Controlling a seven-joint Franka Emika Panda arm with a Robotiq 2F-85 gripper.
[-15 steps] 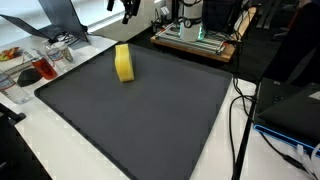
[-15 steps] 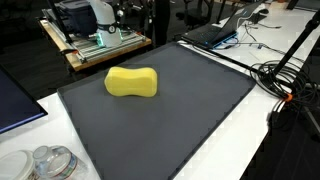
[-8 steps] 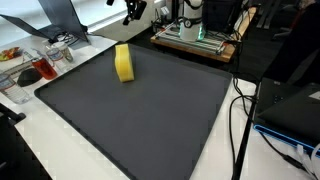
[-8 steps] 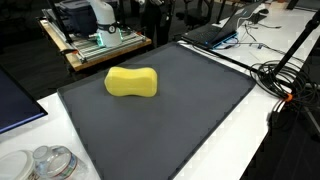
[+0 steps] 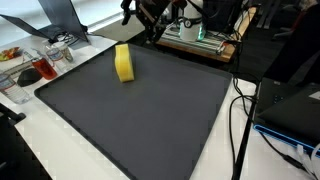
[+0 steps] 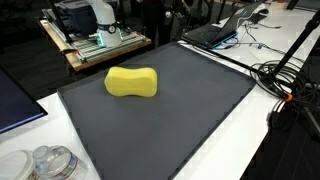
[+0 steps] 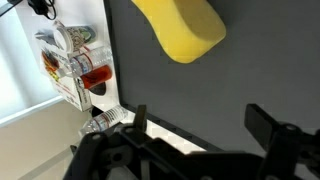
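Note:
A yellow sponge (image 5: 123, 63) with a pinched waist lies on the dark grey mat (image 5: 150, 115), near its far corner. It also shows in the other exterior view, sponge (image 6: 132, 82) on mat (image 6: 180, 110). My gripper (image 5: 140, 12) hangs in the air above and behind the mat's far edge, well clear of the sponge. In the wrist view the gripper (image 7: 200, 122) is open with nothing between its fingers (image 7: 262, 125), and the sponge (image 7: 185, 30) sits beyond them at the top of the picture.
Clear plastic containers (image 5: 40, 66), one with red contents, stand on the white table beside the mat, also seen as containers (image 7: 82, 68). A wood-framed machine (image 5: 198, 35) stands behind the mat. Cables (image 6: 285, 80) and a laptop (image 6: 215, 32) lie along one side; plastic jars (image 6: 50, 162) stand near a corner.
The arm has come further into the exterior view, lower and toward the mat's far edge. The sponge has not moved and the jaws stay open.

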